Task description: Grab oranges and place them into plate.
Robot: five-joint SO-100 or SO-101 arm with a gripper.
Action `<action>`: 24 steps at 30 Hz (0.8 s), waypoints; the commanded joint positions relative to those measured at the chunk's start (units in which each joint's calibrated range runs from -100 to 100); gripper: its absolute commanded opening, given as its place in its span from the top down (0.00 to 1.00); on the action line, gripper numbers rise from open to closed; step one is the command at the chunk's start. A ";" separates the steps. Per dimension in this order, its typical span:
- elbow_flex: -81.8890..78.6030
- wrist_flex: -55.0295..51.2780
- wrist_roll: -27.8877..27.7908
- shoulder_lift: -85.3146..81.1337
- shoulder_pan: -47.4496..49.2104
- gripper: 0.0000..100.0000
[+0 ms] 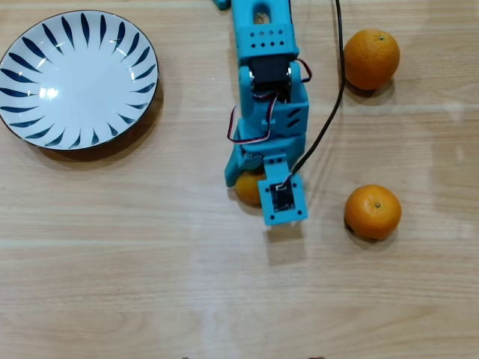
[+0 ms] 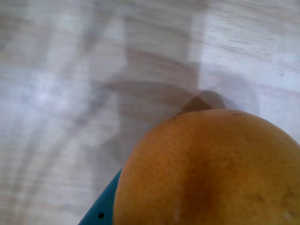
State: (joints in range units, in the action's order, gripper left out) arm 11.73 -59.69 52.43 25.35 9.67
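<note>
Three oranges lie on the wooden table in the overhead view. One orange (image 1: 371,58) sits at the upper right and another orange (image 1: 373,212) at the right middle. The third orange (image 1: 245,190) peeks out from under my blue gripper (image 1: 253,187), which is shut on it. That held orange (image 2: 211,173) fills the lower right of the wrist view, with one blue finger (image 2: 101,212) pressed to its lower left side; the other finger is hidden. The blue-striped white plate (image 1: 22,52) stands at the upper left, holding nothing.
My arm (image 1: 266,67) reaches down from the top centre, trailing a black cable (image 1: 329,120) close to the upper right orange. Bare wooden tabletop (image 1: 150,262) spreads between the gripper and the plate and along the front.
</note>
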 commanded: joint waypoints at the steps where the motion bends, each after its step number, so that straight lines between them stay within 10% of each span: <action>1: 0.54 -4.56 -1.56 -14.61 -3.13 0.80; 24: -14.13 -19.77 -15.52 -54.34 -39.42 0.80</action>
State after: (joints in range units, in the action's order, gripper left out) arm -1.20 -81.14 37.56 -25.60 -27.82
